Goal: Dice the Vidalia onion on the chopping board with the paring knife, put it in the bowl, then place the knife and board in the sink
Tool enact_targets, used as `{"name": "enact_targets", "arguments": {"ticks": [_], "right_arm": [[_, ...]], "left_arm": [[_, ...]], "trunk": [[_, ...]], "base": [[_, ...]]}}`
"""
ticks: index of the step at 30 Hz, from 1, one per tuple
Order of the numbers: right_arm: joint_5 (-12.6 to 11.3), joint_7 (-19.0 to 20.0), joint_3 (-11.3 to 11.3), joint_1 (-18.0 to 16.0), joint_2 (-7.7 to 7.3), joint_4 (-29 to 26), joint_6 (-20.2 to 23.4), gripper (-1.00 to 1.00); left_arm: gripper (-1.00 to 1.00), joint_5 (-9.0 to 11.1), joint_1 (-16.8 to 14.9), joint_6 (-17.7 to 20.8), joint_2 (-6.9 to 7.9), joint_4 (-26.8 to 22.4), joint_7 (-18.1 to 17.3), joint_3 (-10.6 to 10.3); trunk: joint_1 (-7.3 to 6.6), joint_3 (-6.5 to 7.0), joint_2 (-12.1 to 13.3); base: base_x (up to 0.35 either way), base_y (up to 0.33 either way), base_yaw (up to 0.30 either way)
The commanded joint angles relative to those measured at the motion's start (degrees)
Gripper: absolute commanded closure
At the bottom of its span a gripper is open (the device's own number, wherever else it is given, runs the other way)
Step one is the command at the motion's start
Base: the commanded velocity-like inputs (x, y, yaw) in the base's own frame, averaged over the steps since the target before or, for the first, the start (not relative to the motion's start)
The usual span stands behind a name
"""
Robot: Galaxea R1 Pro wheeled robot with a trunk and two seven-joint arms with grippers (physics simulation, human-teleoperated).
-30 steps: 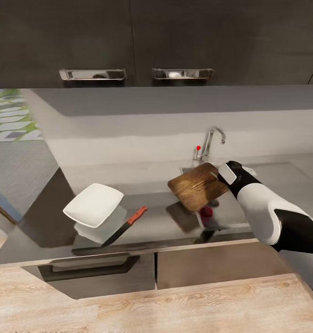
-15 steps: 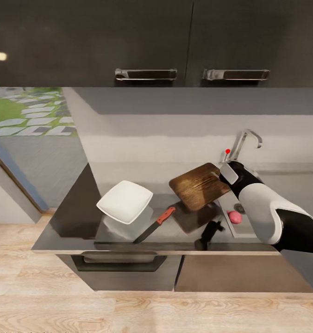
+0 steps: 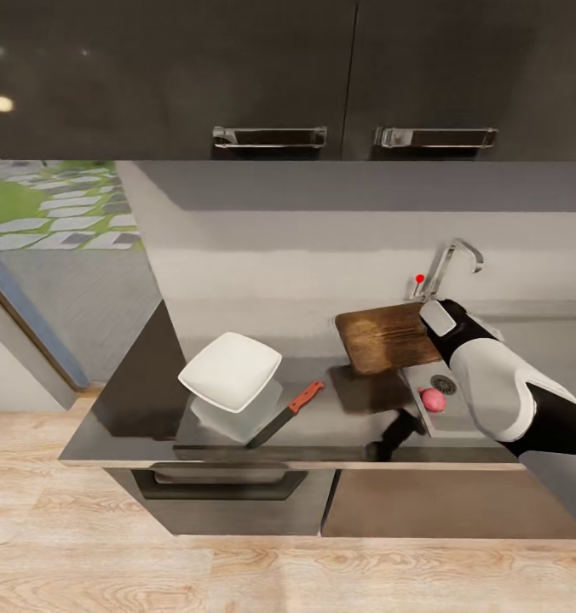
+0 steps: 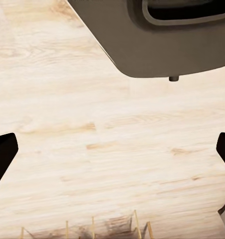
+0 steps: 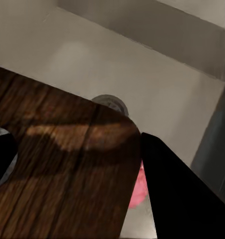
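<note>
No readable text, label, brand, number or sign appears on any surface in these views.

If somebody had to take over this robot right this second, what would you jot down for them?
Right gripper: shut on the chopping board, held in the air over the sink edge.
Left gripper: open, holding nothing, pointing at the wooden floor.
Onion: whole, lying in the sink beside the drain.
Paring knife and white bowl: on the countertop, bowl with nothing in it.
Done: nothing diced yet.
Left: take the onion out, dice it on the board, fill the bowl, then put knife and board in the sink.
</note>
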Motion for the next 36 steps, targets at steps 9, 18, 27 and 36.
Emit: {"name": "enact_targets", "arguments": {"ticks": [9,18,27,36], "right_arm": [[-0.8,-6.5,-0.1,0.0,0.28,0.0,-3.8,1.0],[-0.9,-6.5,-0.2,0.0,0.16,0.5,-3.8,1.0],[-1.5,-6.1,-0.2,0.0,0.16,0.9,-3.7,1.0],[-3.1,-2.3,-0.3,0.0,-0.18,5.6,-3.8,1.0]], "left_arm": [[-1.0,0.6,0.0,0.3,0.29,-0.2,0.0,-0.1],[-1.0,0.7,0.0,0.3,0.39,-0.2,0.0,-0.1],[-1.0,0.7,0.0,0.3,0.39,-0.2,-0.1,-0.1],[-1.0,0.7,0.0,0.3,0.31,-0.1,-0.1,-0.1]], "trunk": [[0.03,-0.09,-0.1],[0.03,-0.09,-0.1],[0.03,-0.09,-0.1],[0.03,-0.09,-0.1]], "base": [[0.182,0.169,0.0],[0.221,0.235,0.0],[0.019,0.037,0.0],[0.0,0.0,0.0]]}}
